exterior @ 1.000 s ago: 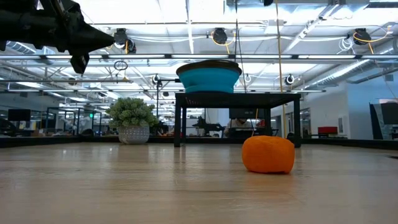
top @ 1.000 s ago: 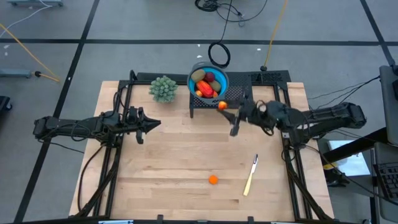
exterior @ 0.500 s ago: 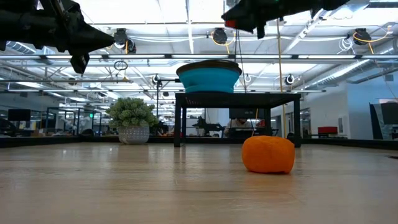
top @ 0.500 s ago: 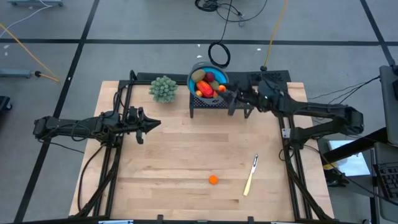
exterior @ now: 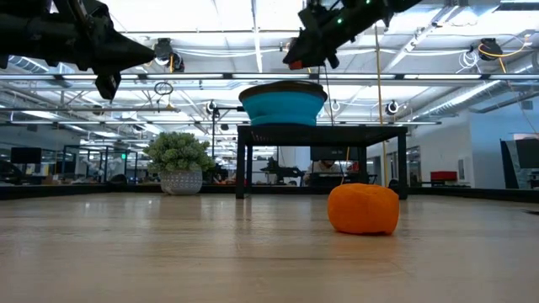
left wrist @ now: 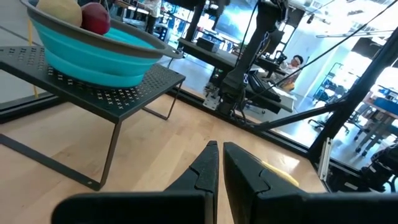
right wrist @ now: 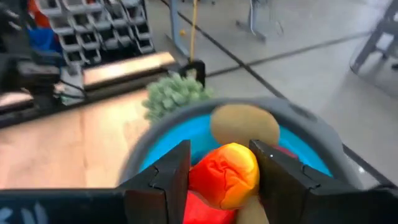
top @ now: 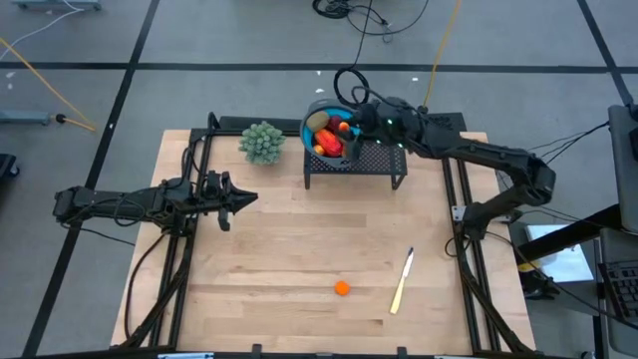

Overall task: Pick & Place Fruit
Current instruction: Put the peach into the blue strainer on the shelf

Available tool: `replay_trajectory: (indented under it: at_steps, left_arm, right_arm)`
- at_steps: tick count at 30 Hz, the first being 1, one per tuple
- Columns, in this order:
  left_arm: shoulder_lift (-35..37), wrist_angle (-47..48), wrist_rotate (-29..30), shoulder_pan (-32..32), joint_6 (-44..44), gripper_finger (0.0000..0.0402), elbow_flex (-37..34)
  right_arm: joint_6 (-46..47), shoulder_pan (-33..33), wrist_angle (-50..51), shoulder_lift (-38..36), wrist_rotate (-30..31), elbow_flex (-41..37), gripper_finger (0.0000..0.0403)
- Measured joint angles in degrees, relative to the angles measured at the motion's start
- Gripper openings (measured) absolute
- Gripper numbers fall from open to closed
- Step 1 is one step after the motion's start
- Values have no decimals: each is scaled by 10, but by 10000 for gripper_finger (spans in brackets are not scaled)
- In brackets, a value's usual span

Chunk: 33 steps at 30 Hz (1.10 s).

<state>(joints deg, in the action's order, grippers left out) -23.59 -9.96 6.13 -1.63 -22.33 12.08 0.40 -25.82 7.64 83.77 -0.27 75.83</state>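
Now your right gripper (right wrist: 219, 171) hangs over the blue bowl (top: 311, 112) on the black stand (top: 377, 160), clamped on a small orange fruit (right wrist: 231, 169). If you let go off-centre, it could bounce off the piled fruit and roll off the stand. The pile, with its olive-green oval piece (right wrist: 244, 126), leaves little room. Beside the bowl sits the bushy plant ball (top: 262, 142). Your left gripper (top: 247, 197) waits clenched and empty, well off from the bowl. Far from the bowl lie a knife (top: 402, 283) and a last orange fruit (top: 342, 288).
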Motion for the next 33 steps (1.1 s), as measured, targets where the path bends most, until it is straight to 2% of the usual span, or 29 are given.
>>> replay_trajectory:
  at_steps: [9, 33]
  left_arm:
    - [0, 17, 0, 0, 2, 21, 0]
    - [0, 16, 0, 0, 16, 21, 0]
  right_arm:
    - [2, -31, 55, 41, 2, 6, 153]
    - [-27, -31, 61, 41, -2, 6, 153]
